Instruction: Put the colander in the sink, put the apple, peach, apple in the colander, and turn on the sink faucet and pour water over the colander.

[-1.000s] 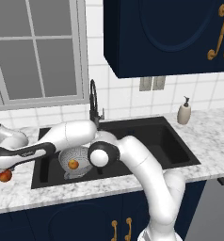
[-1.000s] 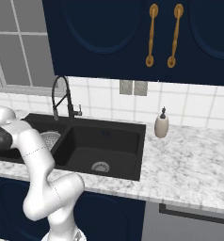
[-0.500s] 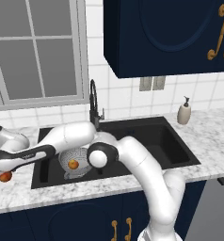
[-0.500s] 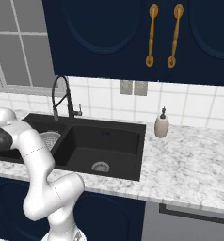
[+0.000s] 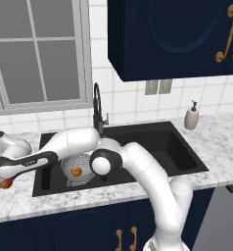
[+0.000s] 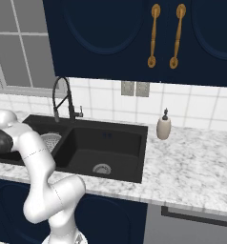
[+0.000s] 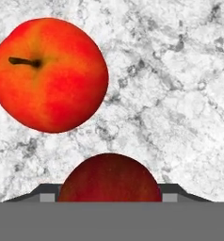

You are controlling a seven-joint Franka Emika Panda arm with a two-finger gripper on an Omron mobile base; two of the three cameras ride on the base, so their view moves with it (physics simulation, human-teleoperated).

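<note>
Robot hand (image 7: pixel 110 200) low over the marble worktop (image 7: pixel 180 94) left of the sink (image 5: pixel 152 147), dark red apple (image 7: pixel 110 181) between its fingers — grip cannot be told, second apple (image 7: pixel 48 75) beside it, peach (image 5: pixel 76 170) in the colander (image 5: pixel 81 166) in the left basin.

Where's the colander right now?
The colander sits in the left basin of the sink, below the faucet, in the left base view; a small orange fruit lies inside it.
</note>
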